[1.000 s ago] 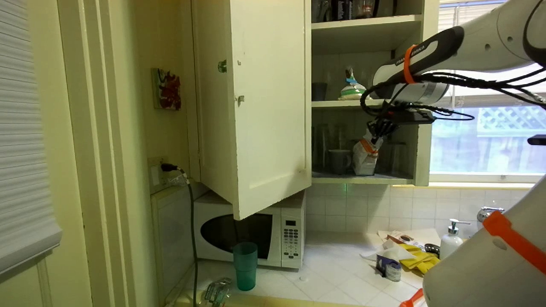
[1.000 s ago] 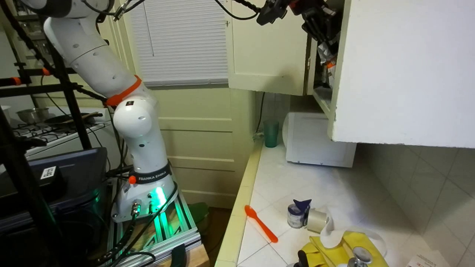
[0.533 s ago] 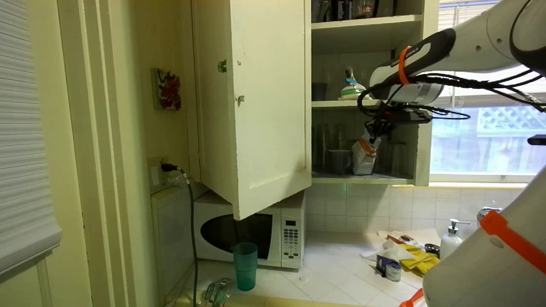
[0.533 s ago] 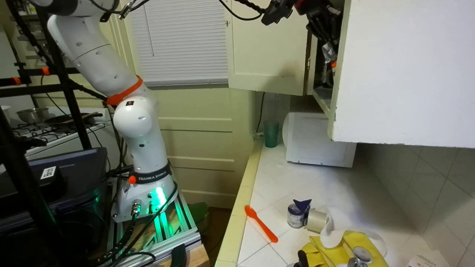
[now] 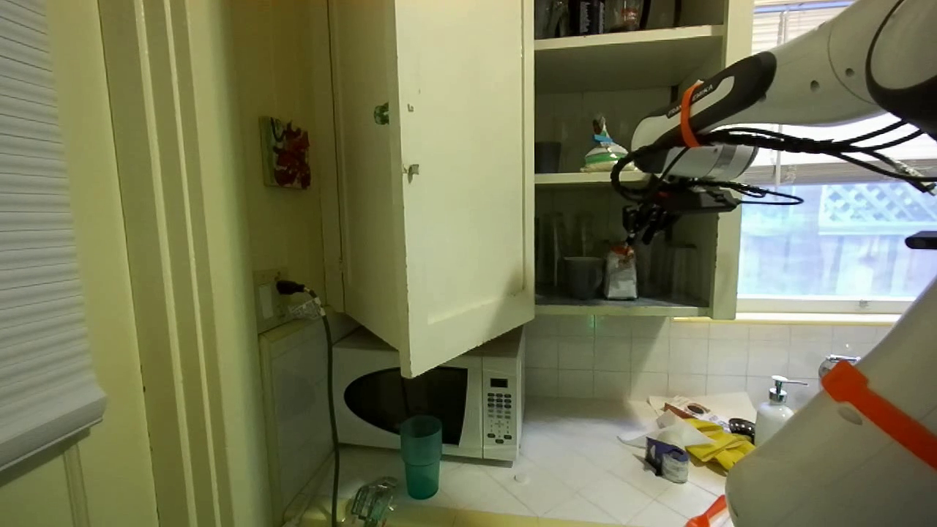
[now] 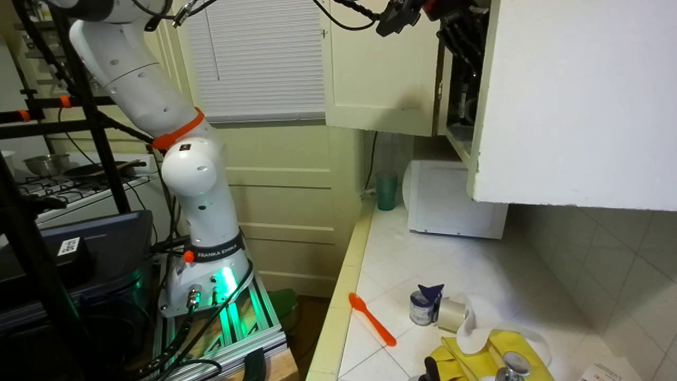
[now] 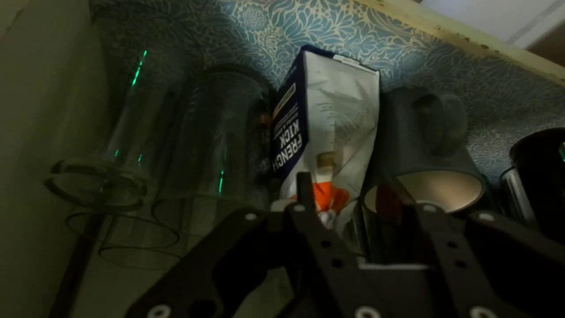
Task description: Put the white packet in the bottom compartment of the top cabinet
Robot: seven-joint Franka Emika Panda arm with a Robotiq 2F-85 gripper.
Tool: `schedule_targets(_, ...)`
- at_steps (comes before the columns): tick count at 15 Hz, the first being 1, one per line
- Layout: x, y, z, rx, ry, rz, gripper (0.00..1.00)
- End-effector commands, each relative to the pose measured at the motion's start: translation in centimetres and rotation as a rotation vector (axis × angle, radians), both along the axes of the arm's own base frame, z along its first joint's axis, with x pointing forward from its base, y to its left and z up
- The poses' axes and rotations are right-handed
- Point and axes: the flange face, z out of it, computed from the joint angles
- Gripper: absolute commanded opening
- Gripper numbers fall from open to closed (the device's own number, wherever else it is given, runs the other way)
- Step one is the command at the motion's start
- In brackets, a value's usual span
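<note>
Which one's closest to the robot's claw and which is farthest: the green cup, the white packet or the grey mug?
In an exterior view:
1. White packet: just below the claw.
2. Grey mug: beside the packet, left in the picture.
3. Green cup: farthest, down on the counter.

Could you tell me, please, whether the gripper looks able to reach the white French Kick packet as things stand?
Probably yes: the gripper is open above the white French Kick packet, whose orange top shows between the fingers, though the grey mug close beside may crowd one.
</note>
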Motion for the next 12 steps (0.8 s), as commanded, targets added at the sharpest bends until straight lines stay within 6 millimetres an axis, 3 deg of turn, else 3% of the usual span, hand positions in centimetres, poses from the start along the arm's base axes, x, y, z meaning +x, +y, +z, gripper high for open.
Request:
schedule_targets(1, 0.7, -0.2, -0.4, 0.006, -0.018, -0.016, 0.74)
schedule_targets(5, 0.0, 0.1, -0.6, 0.018, 0.012, -0.002, 1.0)
schedule_targets(12, -4.0, 0.5, -0.7, 0.067, 0.116, -0.013, 1.0)
